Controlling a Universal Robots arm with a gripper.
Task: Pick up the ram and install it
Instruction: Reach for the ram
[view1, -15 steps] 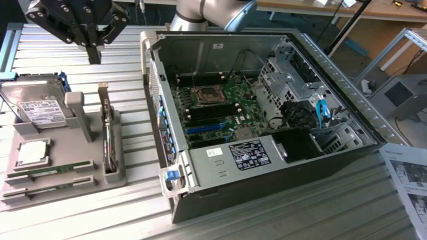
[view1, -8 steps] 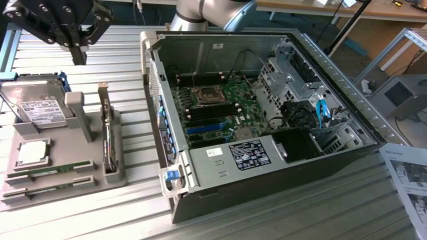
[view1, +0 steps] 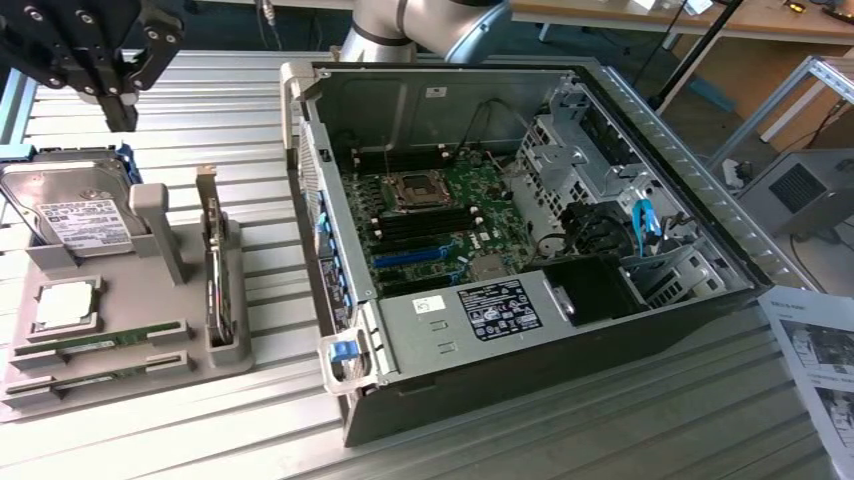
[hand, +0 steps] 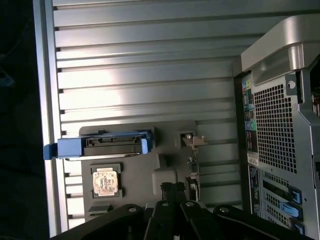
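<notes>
Pincer: black pincer (view1: 118, 120) pressed together, nothing pinched, upper left of frame.
Ram: long thin green circuit-board stick (view1: 104, 338) laid in grey moulded tray (view1: 187, 350), lower left.

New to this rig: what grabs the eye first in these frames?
The open computer case dominates the middle, its green motherboard and CPU socket exposed. At the exterior view's left, a grey parts tray holds a hard drive, a processor chip and two RAM sticks. The shut end effector hangs above that tray, holding nothing.
</notes>
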